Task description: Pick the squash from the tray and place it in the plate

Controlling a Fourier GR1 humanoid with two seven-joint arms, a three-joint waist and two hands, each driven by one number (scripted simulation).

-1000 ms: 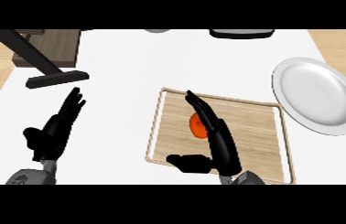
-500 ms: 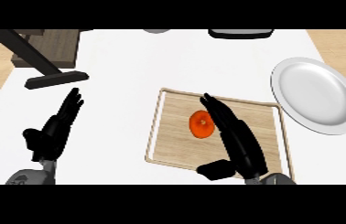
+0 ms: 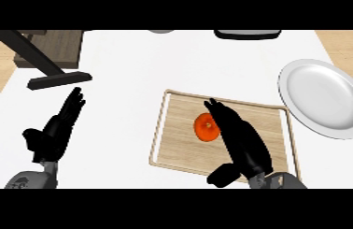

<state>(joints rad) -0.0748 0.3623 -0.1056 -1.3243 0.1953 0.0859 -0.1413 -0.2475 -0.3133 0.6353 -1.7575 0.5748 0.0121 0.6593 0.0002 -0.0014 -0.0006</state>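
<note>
An orange squash lies on the wooden tray in the middle of the counter. My right hand is over the tray with its fingers straight, lying just right of the squash and partly covering its right side; it is open and holds nothing. The white plate sits at the right edge, beyond the tray, with nothing on it. My left hand rests open at the lower left, fingers pointing up, well away from the tray.
A dark tool with a long handle lies at the upper left by a wooden board. A dark object and a grey one sit at the far edge.
My right hand has shifted rightward across the tray, from over the squash to its right side, uncovering most of it. The left hand has stayed still.
</note>
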